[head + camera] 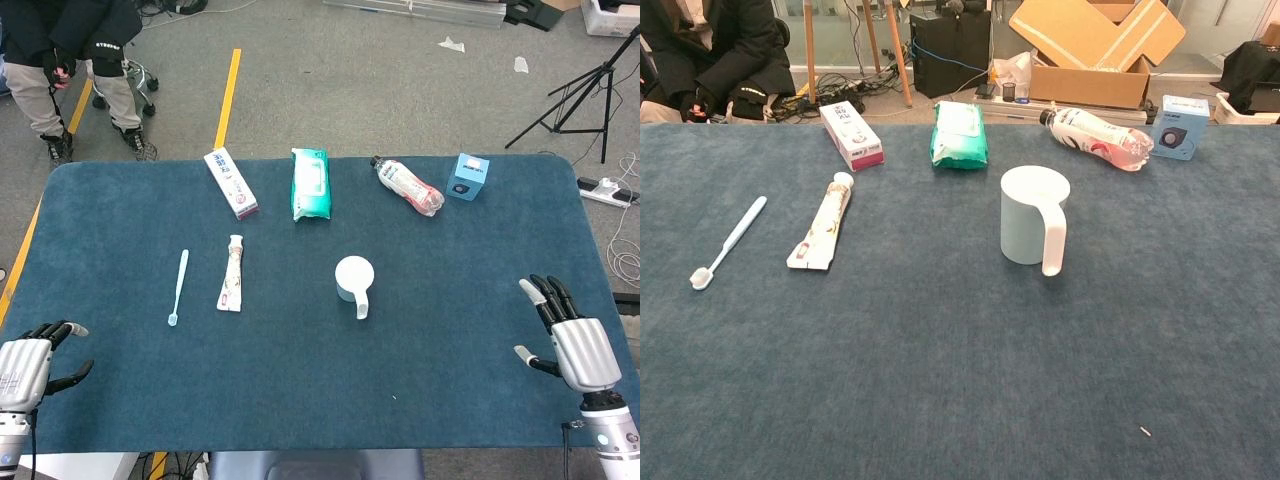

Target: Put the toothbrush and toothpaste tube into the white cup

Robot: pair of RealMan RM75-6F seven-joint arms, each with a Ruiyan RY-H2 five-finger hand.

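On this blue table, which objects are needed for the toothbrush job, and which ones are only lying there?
Needed for the job:
- light blue plastic toothbrush
- white toothpaste tube with red print
- white cup with a handle

Only lying there:
- white and pink toothpaste box
- green pack of wet wipes
- clear plastic bottle with a red label
- small light blue box

Matt cloth table (300, 400) — glossy plastic cup (1025, 215).

The white cup (353, 277) is standing mid-table, handle pointing toward five o'clock. The toothpaste tube (231, 273) and toothbrush (178, 288) are lying at its nine o'clock. Both the left hand (35, 358) and right hand (572, 338) are resting open-fingered, holding nothing.
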